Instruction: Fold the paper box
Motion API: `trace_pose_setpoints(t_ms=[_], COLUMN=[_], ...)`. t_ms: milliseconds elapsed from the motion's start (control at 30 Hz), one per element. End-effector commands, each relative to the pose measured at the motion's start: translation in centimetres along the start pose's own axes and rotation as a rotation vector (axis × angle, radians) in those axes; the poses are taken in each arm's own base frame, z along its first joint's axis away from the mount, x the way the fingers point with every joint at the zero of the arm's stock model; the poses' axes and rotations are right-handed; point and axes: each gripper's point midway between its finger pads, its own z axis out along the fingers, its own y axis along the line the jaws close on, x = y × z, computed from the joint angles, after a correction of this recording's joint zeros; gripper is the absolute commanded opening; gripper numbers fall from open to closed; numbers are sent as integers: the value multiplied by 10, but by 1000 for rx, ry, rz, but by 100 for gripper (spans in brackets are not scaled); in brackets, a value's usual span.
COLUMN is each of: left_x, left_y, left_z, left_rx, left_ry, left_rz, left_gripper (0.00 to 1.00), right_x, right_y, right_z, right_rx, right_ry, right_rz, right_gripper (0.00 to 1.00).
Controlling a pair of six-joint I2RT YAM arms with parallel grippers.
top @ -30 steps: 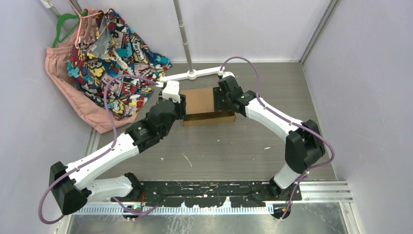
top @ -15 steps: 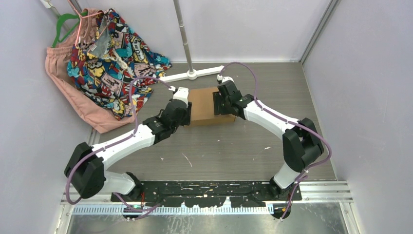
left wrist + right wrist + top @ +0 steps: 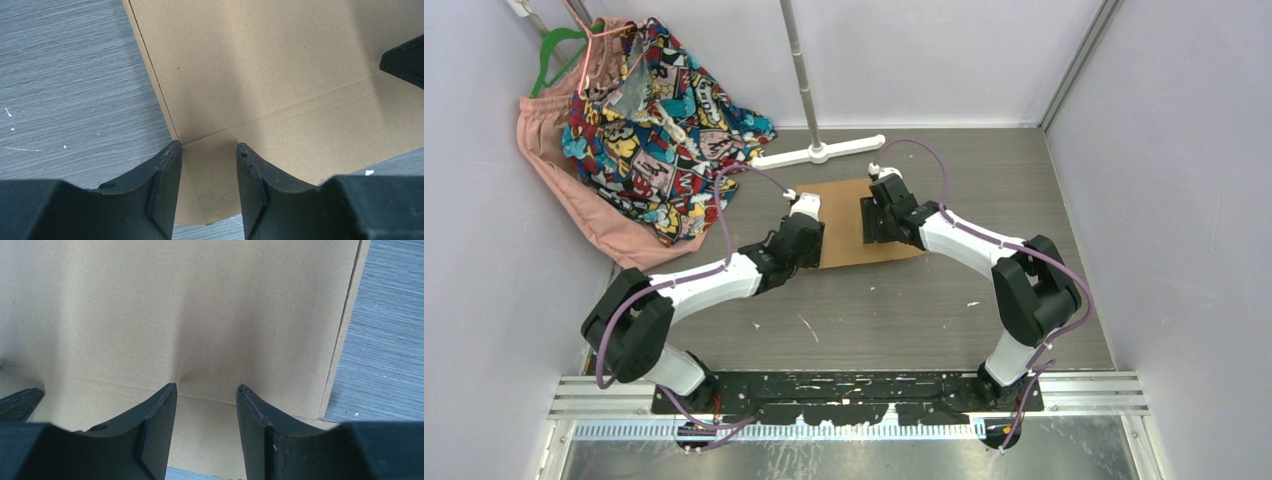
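From above, the box (image 3: 844, 205) lies flat on the table (image 3: 1024, 170), with the left gripper (image 3: 810, 226) at its left edge and the right gripper (image 3: 871, 218) on its right half. Left wrist: jaws apart, straddling a crease (image 3: 280, 107) by that edge. Right wrist: jaws apart, tips at a dented crease (image 3: 200, 392).

far: stand foot (image 3: 819, 153) just behind paper box (image 3: 842, 215) | left: clothes (image 3: 654, 120) — near, right: bare table (image 3: 874, 310)

The grey table (image 3: 904, 300) carries the flat paper box (image 3: 842, 225), a clothes heap (image 3: 654, 140) and, seemingly, a white stand foot (image 3: 819, 154).
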Motion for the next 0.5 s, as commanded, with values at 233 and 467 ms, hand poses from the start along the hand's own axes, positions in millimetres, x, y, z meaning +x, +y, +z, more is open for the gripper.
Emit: trace_pose_setpoints(t_ms=[233, 467], left_x=[-23, -46], left_y=[-2, 4], left_z=[-10, -29], left_rx=[14, 4], left_ry=[-79, -129], left_rz=[-46, -39], left_gripper=[45, 45], right_x=[6, -16], right_y=[-9, -28], right_z=[1, -21], right_rx=[13, 41], right_ry=[1, -81], right_rz=[18, 50], right_gripper=[54, 55])
